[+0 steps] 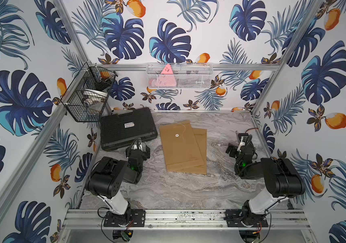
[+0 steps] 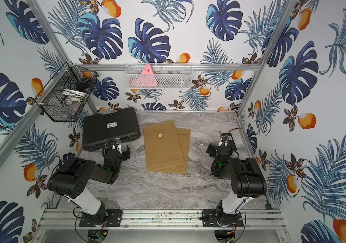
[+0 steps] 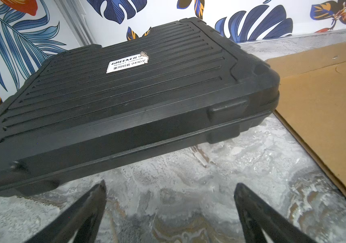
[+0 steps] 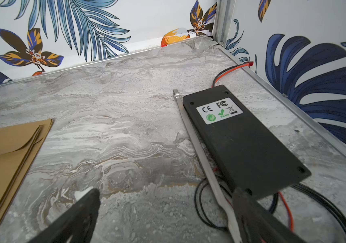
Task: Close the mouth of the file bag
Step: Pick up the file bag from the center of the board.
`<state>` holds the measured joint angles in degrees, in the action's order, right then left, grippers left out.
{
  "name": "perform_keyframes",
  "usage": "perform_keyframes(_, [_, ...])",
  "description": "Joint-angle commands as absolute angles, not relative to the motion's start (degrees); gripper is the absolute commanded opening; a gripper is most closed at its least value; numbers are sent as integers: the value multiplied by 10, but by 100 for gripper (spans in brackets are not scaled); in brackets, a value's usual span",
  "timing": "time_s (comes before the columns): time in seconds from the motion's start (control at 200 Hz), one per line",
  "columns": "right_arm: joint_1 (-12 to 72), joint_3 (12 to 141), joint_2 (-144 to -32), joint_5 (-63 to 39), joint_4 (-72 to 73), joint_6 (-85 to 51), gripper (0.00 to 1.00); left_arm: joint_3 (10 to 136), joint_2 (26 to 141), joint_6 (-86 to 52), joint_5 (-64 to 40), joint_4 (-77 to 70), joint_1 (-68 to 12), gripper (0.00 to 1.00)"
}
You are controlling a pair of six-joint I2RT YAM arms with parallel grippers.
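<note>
brown file bag [image 1: 178, 147] flat mid surface [image 1: 167, 189], atop 2nd envelope [image 1: 201, 147], white string [image 1: 185, 128] loose nr button [image 1: 176, 135], black case [image 1: 125, 128] beside, l jaws & r jaws spread, empty, apart from bag

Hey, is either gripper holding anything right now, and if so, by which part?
Nothing is held. The left gripper and right gripper are both open and empty, clear of the file bag.

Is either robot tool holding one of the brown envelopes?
No, the left tool and the right tool are both open and empty, off to either side of the envelopes.
</note>
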<state>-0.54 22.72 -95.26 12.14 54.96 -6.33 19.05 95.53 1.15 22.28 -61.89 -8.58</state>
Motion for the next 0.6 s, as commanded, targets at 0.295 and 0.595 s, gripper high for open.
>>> perform_keyframes(0.295, [-6,229,-953,118,561,-55,100,195,952,8,210,-631,-79,99])
perform_keyframes(0.595, [-6,229,-953,118,561,-54,100,203,948,-5,175,-608,-55,99])
